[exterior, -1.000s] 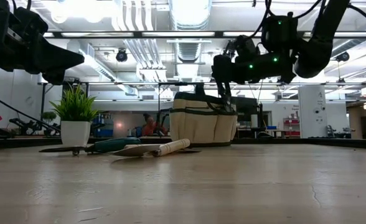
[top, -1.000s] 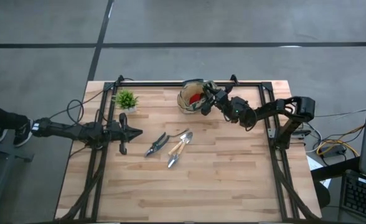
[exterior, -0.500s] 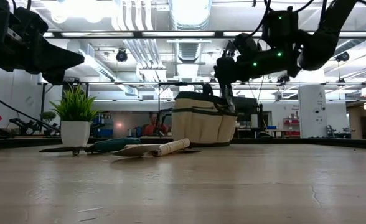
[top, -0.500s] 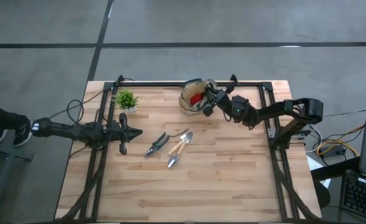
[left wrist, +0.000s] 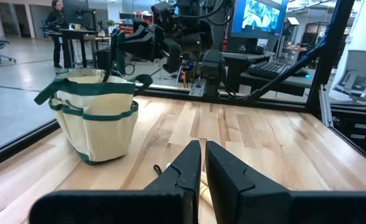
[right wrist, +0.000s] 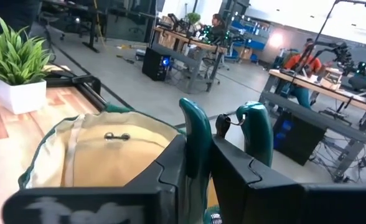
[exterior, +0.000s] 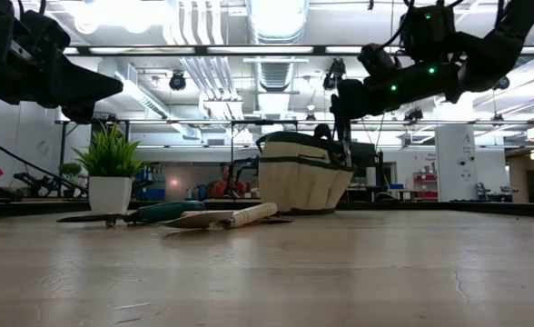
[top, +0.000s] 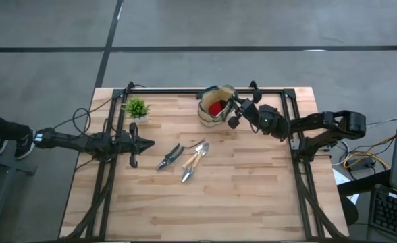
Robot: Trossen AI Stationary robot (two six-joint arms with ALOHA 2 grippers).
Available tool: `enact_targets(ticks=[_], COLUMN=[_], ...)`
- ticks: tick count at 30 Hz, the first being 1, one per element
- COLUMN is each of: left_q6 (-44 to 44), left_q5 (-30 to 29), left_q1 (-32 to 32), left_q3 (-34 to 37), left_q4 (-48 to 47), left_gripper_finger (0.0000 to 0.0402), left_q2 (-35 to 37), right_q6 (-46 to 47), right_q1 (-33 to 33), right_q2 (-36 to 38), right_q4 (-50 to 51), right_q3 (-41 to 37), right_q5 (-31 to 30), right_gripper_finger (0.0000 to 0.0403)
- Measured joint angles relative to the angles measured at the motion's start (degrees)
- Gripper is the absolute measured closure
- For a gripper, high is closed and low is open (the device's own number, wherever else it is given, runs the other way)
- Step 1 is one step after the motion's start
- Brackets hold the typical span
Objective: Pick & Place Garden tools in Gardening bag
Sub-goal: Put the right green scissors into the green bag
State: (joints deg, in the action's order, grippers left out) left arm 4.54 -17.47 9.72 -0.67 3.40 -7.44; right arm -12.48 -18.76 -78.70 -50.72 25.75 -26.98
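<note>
Your right gripper (right wrist: 198, 163) over the gardening bag (top: 210, 110), fingers pinched, maybe on a teal-handled pruner (right wrist: 194, 134); left gripper (left wrist: 203, 163) closed, empty.

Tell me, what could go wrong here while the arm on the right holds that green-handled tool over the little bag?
1. The right gripper holds the pruners right at the rim of the bag. The soft bag seems to lean, so it might tip or get dragged along.
2. The bag stands near the far edge of the table, so a shove could push it off.
3. The pruners may catch on the rim instead of dropping in.
</note>
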Motion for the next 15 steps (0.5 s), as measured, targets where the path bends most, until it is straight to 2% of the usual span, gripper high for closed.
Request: enact_targets(ticks=[4,7,9,15], left_q6=[0.0,0.0,0.0,0.0], left_q5=[0.0,0.0,0.0,0.0], left_q1=[0.0,0.0,0.0,0.0], left_q3=[0.0,0.0,0.0,0.0], left_q4=[0.0,0.0,0.0,0.0], left_gripper_finger=[0.0371,0.0371,0.0371,0.0371], left_q2=[0.0,0.0,0.0,0.0], right_q6=[-0.9,-0.2,0.7,-1.1], right_q1=[0.0,-0.2,-0.3,-1.6], right_q2=[0.2,-1.0,-2.4,-7.0], right_q4=[-0.9,-3.3,-6.3,-16.0], right_q3=[-0.6,-0.7,-0.8,-1.3], right_q5=[0.9,4.2,6.0,5.9], right_gripper_finger=[0.036,0.0365,0.0365,0.0366])
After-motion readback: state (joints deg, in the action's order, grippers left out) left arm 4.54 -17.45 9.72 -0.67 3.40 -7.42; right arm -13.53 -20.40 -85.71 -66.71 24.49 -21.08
